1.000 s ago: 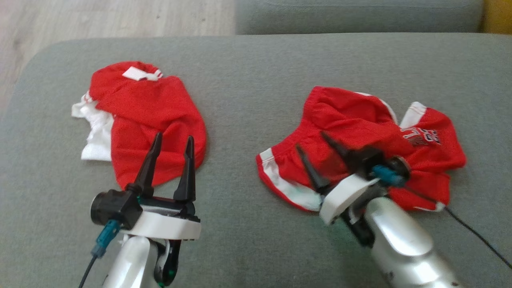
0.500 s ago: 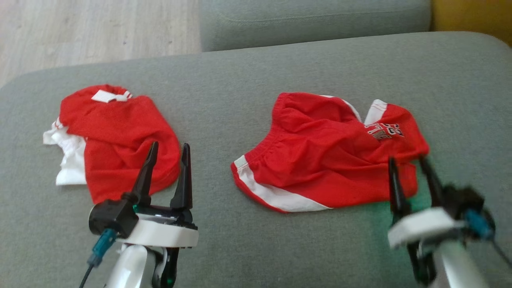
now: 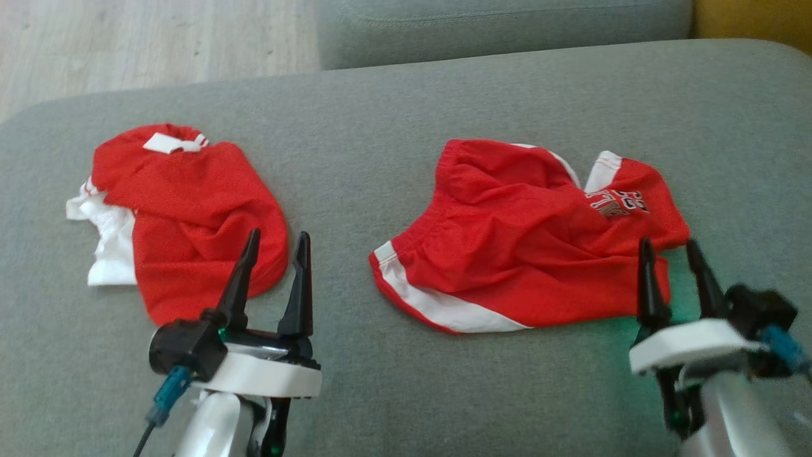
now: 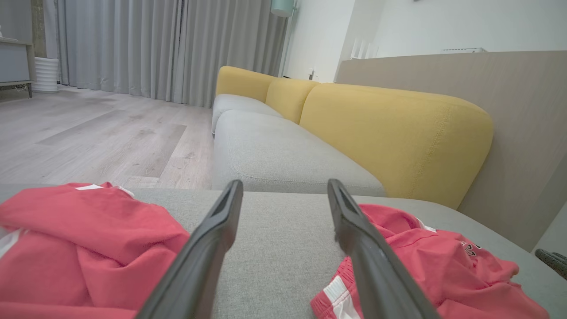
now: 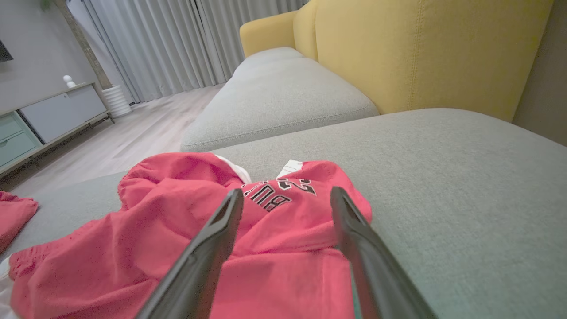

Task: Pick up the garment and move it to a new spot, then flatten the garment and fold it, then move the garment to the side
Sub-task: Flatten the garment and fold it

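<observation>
Right gripper [image 3: 668, 244] has swung from the middle of the red shorts [image 3: 507, 254] to their near right corner, fingers apart and empty, left gripper [image 3: 278, 235] likewise; shorts lie crumpled on the grey cushion [image 3: 380, 127], likely light, limp, best pinched at a hem.

A grey sofa cushion [image 3: 406, 95] carries crumpled red shorts [image 3: 507, 254] before the right gripper [image 3: 668, 241], a red-and-white garment [image 3: 190, 209] before the left gripper [image 3: 278, 233].
</observation>
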